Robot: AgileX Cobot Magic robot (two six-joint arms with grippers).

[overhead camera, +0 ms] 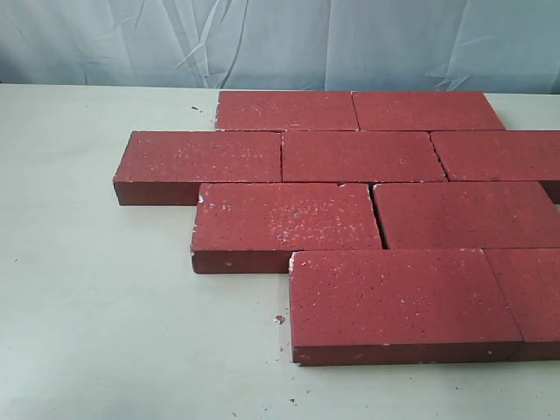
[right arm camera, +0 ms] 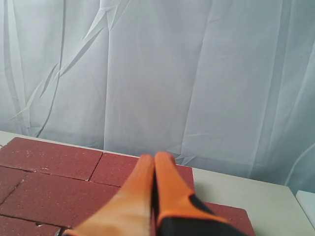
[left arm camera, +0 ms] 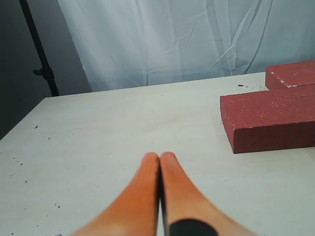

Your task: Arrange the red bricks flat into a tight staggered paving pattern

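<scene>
Several red bricks (overhead camera: pixel 385 219) lie flat in staggered rows on the pale table (overhead camera: pixel 96 306), edges close together; a thin gap shows between two bricks in the third row. No arm shows in the exterior view. In the left wrist view my left gripper (left arm camera: pixel 160 156) hovers over bare table, its orange fingers pressed together and empty, with the end of a red brick (left arm camera: pixel 270 120) off to one side. In the right wrist view my right gripper (right arm camera: pixel 155 158) is raised above the red bricks (right arm camera: pixel 54 189), fingers shut with nothing between them.
A wrinkled pale cloth backdrop (overhead camera: pixel 280 39) hangs behind the table. A black stand pole (left arm camera: pixel 42 59) rises beyond the table's far corner in the left wrist view. Small crumbs (overhead camera: pixel 278 319) lie on the table near the front brick.
</scene>
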